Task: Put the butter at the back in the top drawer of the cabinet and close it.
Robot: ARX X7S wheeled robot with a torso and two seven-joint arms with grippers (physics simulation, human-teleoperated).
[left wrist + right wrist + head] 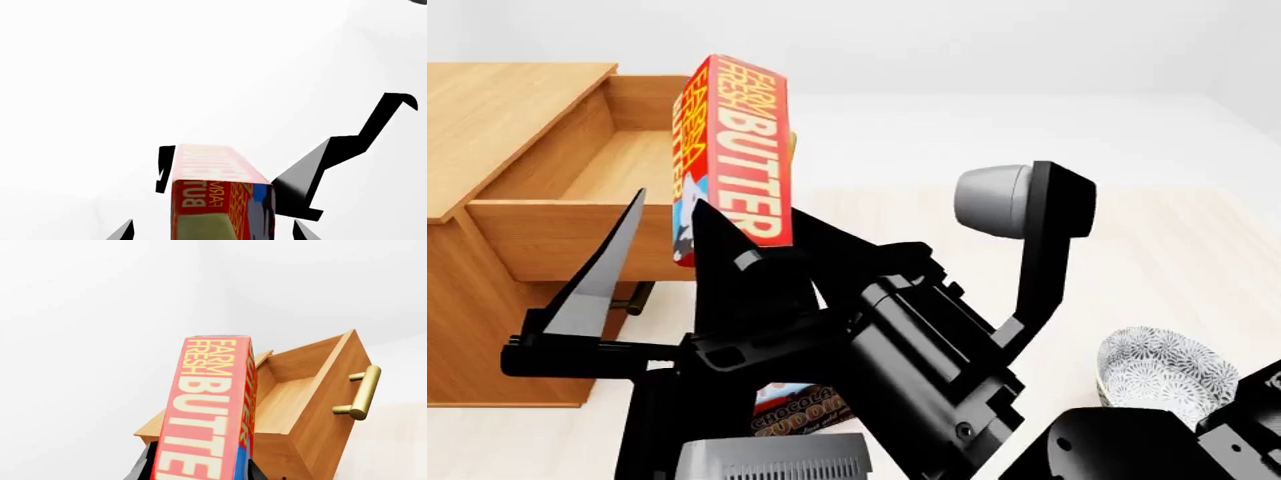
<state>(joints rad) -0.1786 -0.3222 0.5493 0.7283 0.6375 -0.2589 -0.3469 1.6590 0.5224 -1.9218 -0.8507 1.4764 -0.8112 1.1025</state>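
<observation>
**Butter up in the air, drawer open and waiting**

The butter (731,150) stands on end, high in the upper left of the head view, just in front of the open top drawer (561,235) of the cabinet (494,110). In the right wrist view the right gripper (197,467) has its dark fingers snug against both flanks of the box at the bottom of the frame, so that looks like the hand carrying it. The left gripper (233,175) is spread wide. One of its fingers (601,270) hangs well clear at the left of the head view, and it seems to clamp nothing.

My read is that the box is not yet over the drawer cavity. To do this well, carry it left in the head view, past the drawer's front panel, clearing the rim and the brass handle (363,392). Lower it until it rests on the drawer floor, and only then let go. A tall box dropped on its end may topple. Keep the left arm out of the drawer's path, ready for the push shut
</observation>
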